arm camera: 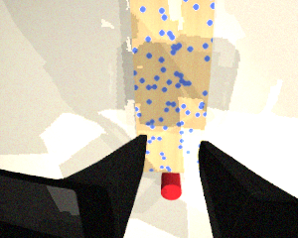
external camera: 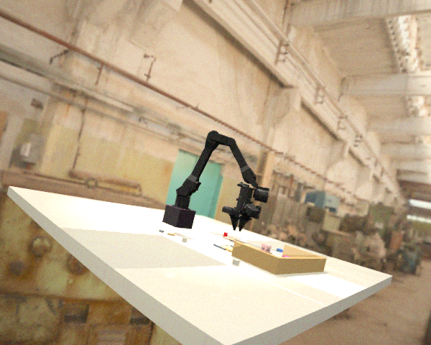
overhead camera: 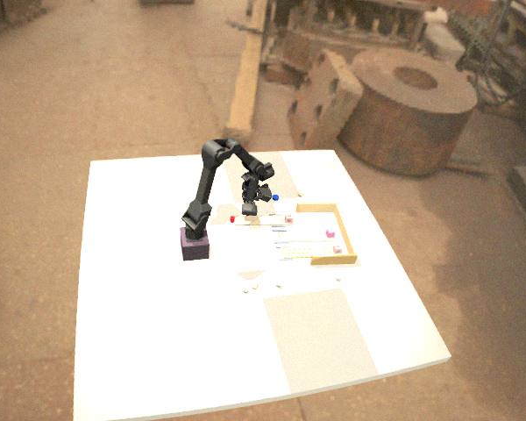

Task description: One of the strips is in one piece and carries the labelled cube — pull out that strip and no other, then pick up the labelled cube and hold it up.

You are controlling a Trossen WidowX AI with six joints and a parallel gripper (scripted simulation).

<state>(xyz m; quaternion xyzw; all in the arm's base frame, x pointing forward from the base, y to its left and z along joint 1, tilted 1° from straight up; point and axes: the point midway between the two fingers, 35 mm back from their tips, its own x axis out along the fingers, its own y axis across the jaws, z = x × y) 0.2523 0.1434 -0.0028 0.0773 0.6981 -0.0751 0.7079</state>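
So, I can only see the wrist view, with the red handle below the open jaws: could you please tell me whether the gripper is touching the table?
Observer: No. In the exterior view the gripper hangs above the table, with its tips off the surface.
Operator: Thank you. Does the dotted strip carry a cube at its far end?
Observer: Yes. The top view shows a pink cube at the far end of that strip, by the mouth of the wooden tray.
Operator: Are there any other cubes?
Observer: Two more pink cubes sit deeper inside the tray.
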